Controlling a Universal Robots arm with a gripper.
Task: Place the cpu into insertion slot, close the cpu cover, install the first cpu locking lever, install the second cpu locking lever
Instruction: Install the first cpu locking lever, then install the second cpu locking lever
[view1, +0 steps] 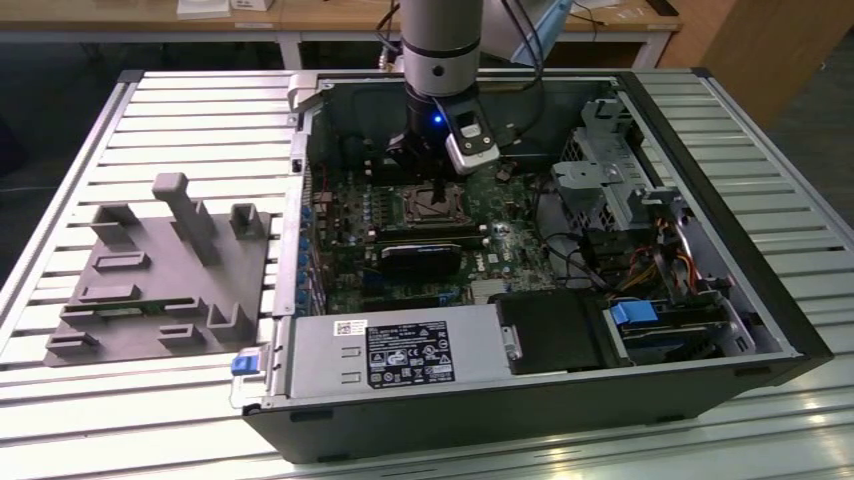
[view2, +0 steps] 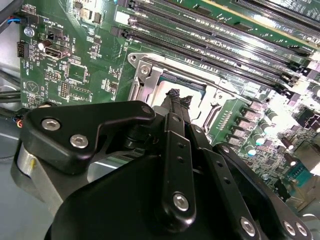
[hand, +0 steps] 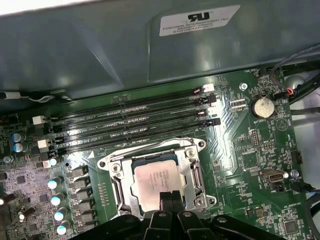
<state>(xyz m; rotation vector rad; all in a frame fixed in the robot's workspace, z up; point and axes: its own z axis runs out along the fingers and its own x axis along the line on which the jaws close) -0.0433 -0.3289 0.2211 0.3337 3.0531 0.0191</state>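
Observation:
The cpu, a flat silver-grey square, lies in the insertion slot on the green motherboard. The cpu cover, a silver frame with a window, lies flat around it. My gripper hangs just over the chip's near edge, its two black fingers pressed together and shut with nothing seen between them. In the second wrist view the fingertips sit over the chip. In the exterior view the gripper reaches down into the open computer case over the slot. A locking lever can be made out along the side of the frame.
Several long black memory slots run beside the socket, with a coin battery nearby. The case wall stands close behind. In the exterior view sit a power supply, a drive cage and a grey fixture.

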